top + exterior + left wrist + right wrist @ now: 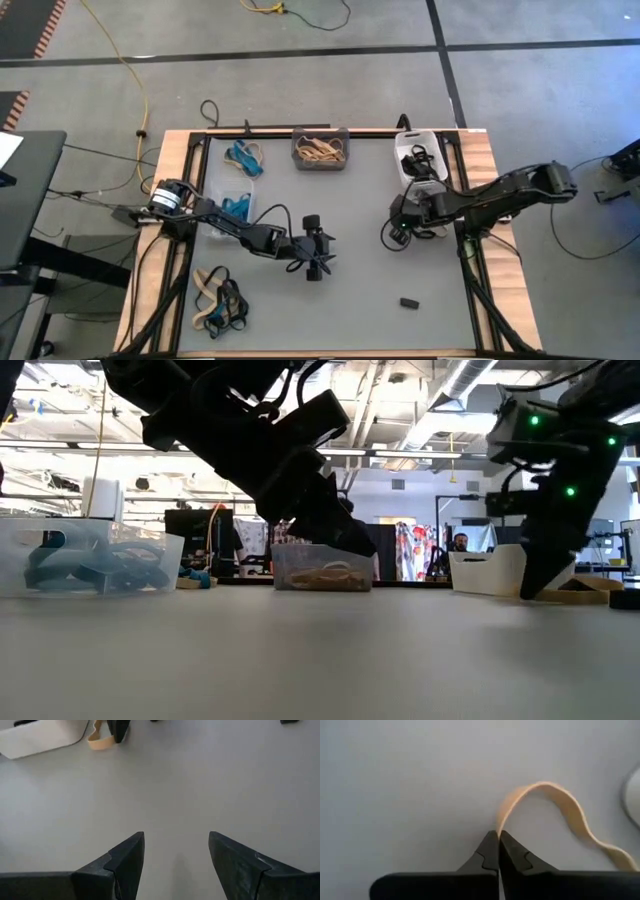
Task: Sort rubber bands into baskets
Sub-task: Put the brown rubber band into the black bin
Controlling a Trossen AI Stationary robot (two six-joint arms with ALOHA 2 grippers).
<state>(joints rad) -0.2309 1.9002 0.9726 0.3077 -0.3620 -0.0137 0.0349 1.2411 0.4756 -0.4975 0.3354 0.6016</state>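
Pinching a tan rubber band (555,802) at the right gripper (498,840) tips, jaws shut on its edge.
Grip looks thin; band could slip out on lifting. White basket (408,160) just beyond the jaws; left gripper (176,857) hovers half open, empty, over bare mat; grey basket (320,148) farther off.

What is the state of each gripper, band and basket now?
Right gripper: jaws shut on tan band.
Left gripper: jaws open, holding nothing.
Grey basket: holds tan bands.
White basket: holds black bands.
Clear basket: holds blue bands.
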